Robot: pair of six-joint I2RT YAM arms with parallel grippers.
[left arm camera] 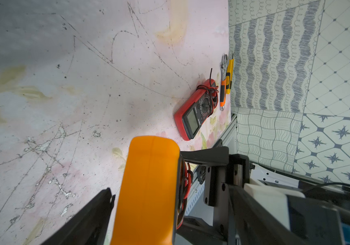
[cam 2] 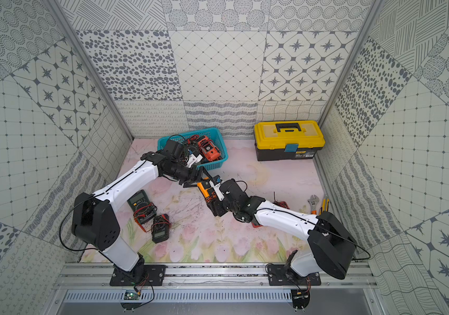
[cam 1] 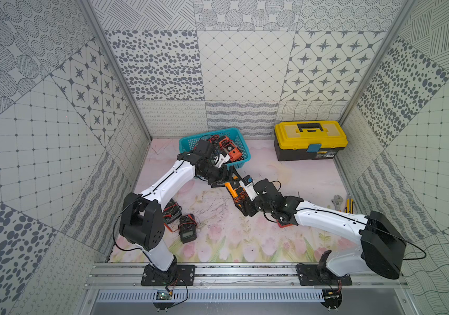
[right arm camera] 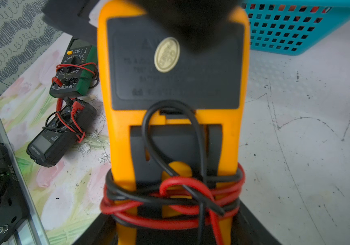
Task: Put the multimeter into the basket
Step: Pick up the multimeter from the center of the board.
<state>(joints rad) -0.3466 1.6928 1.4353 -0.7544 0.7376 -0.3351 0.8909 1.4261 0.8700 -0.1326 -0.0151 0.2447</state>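
Looks like a mid-air handover to me. The right end effector (cam 1: 238, 199) is clamped on the lead-wrapped end of the orange multimeter (cam 1: 230, 189), a chunky plastic one with red and black wires wound round it. It's holding it over the middle of the pink floral tabletop (cam 1: 286, 177), just near-right of the turquoise perforated plastic basket (cam 1: 209, 133). The left end effector (cam 2: 199, 180) has its jaws wide, straddling the free end with a visible gap on one side, so no grip there yet. My guess: left needs to pinch firmly before right lets go, then carry it the short hop far-left over the rim.
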